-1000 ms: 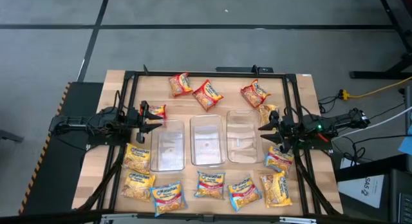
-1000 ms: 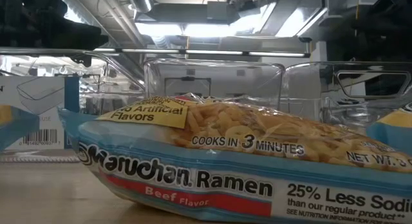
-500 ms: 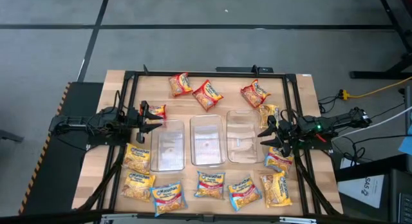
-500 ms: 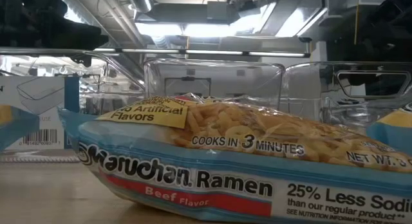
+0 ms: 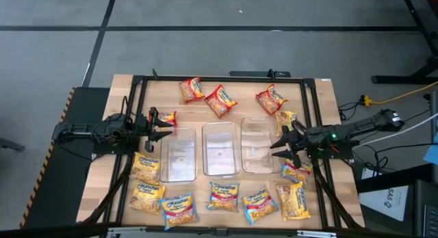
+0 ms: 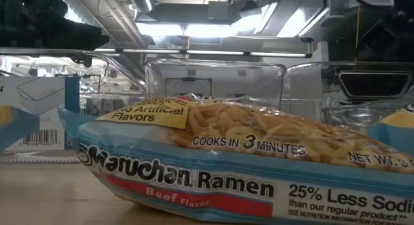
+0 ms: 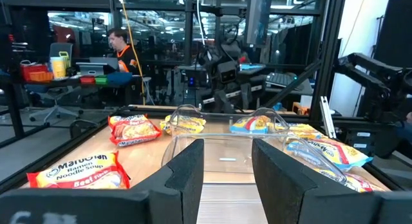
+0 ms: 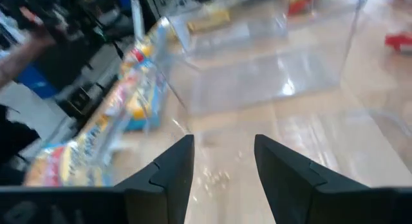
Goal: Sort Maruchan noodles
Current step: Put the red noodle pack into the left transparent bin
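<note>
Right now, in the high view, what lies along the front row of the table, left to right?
Yellow packet → blue packet → blue packet → blue packet → yellow packet.

Maruchan noodle packets [image 5: 220, 196] lay flat around the table's middle: three red/orange ones [image 5: 220, 99] along the far edge, a small red one [image 5: 166, 118] at far left, a yellow one [image 5: 284, 121] at right. Yellow packets [image 5: 146, 167] sat stacked down the near left side, and blue and yellow ones lined the near edge toward the right. The low view showed one blue-banded Beef Flavor packet [image 6: 233, 163] lying flat, up close.
</note>
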Robot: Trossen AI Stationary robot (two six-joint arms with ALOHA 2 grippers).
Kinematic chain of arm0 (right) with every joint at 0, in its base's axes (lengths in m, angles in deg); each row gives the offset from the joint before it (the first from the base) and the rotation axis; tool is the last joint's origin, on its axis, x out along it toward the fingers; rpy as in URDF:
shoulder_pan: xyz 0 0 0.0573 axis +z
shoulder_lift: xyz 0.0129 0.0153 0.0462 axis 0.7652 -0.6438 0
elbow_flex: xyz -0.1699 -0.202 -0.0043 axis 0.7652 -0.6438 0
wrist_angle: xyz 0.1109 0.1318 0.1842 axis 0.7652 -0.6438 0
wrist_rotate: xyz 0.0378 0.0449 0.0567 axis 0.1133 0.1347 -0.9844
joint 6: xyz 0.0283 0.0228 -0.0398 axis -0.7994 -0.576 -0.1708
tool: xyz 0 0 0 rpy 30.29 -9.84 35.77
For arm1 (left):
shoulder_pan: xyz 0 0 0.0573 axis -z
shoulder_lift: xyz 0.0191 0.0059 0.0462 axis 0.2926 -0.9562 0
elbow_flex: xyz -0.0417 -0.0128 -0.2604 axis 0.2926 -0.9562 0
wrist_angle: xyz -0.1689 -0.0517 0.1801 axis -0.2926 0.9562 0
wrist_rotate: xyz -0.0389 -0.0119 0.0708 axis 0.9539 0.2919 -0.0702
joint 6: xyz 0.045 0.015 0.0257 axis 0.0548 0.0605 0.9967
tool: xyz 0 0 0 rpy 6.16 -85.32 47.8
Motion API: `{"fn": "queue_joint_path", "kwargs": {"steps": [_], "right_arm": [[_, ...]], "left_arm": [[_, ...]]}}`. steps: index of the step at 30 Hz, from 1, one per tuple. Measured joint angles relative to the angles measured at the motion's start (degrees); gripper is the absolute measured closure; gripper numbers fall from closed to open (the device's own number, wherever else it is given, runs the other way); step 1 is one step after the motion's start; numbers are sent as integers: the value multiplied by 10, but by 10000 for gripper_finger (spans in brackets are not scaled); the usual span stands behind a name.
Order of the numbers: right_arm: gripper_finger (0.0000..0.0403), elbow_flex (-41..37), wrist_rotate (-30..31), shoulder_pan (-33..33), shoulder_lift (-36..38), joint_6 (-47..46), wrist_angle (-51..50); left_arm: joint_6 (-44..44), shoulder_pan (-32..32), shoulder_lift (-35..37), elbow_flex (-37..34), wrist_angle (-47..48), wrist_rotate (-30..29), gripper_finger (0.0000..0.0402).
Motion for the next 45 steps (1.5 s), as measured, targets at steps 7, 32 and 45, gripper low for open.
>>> {"fn": "queue_joint_path", "kwargs": {"steps": [7,32,45], "right_arm": [[235,0,71,0,-80,-32,65],[235,0,219,0,-159,173,357],[235,0,272,0,-159,109,268]], "left_arm": [[-105,0,0,0,-1,1,276],[-18,0,0,0,16,-124,276],[24,0,0,0,29,-141,276]]}}
